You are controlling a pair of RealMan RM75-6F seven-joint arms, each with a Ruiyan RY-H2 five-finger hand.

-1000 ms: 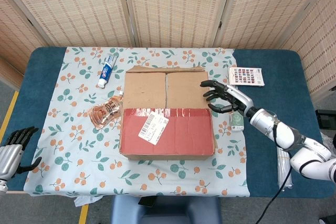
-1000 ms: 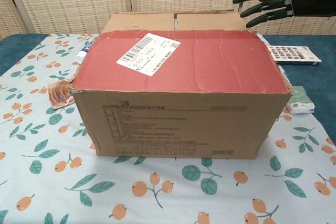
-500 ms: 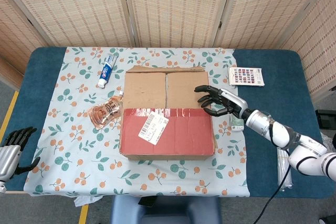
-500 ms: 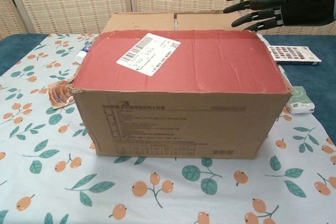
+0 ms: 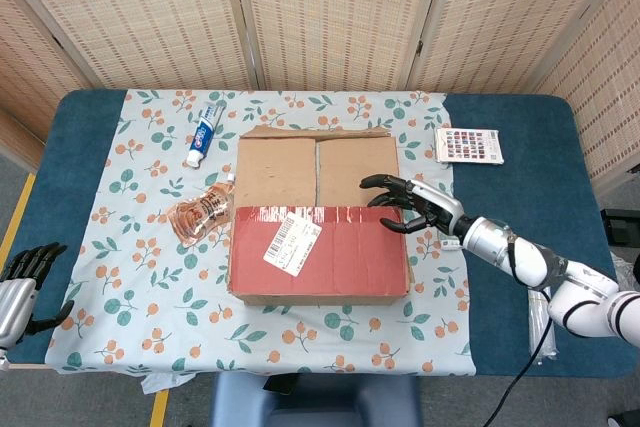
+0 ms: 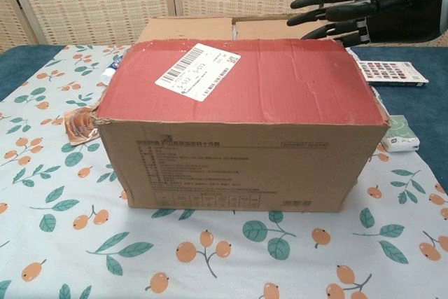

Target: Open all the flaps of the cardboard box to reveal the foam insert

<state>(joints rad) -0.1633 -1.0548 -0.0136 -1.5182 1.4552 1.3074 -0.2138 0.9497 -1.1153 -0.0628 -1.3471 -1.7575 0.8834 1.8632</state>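
At the far left edge of the blue table (image 5: 80, 107), the robot's black-fingered left hand (image 5: 28, 282) hovers above the tabletop, fingers loosely apart and holding nothing; it looks parked out of the way. Moving right across the floral cloth (image 5: 130, 297), a white-and-blue toothpaste tube (image 5: 203, 134) and a crumpled orange-tinted plastic packet (image 5: 199, 212) lie just beside the box, seemingly pushed aside to give it room. The brown cardboard box with a red-taped front flap (image 5: 318, 215) sits mid-cloth, all its flaps lying flat and closed, so no foam insert shows yet. A white shipping label (image 5: 291, 241) is stuck on the red flap. Over the middle of the box's right side hovers the right hand (image 5: 408, 205), fingers extended and spread toward the seam where the red flap meets the plain ones; it grips nothing, and I cannot tell whether the fingertips touch the cardboard. I judge it is lining up to hook under a flap edge. Further right lie a small green-and-white carton (image 6: 400, 134) and a patterned flat card (image 5: 470, 145), well apart from the work.
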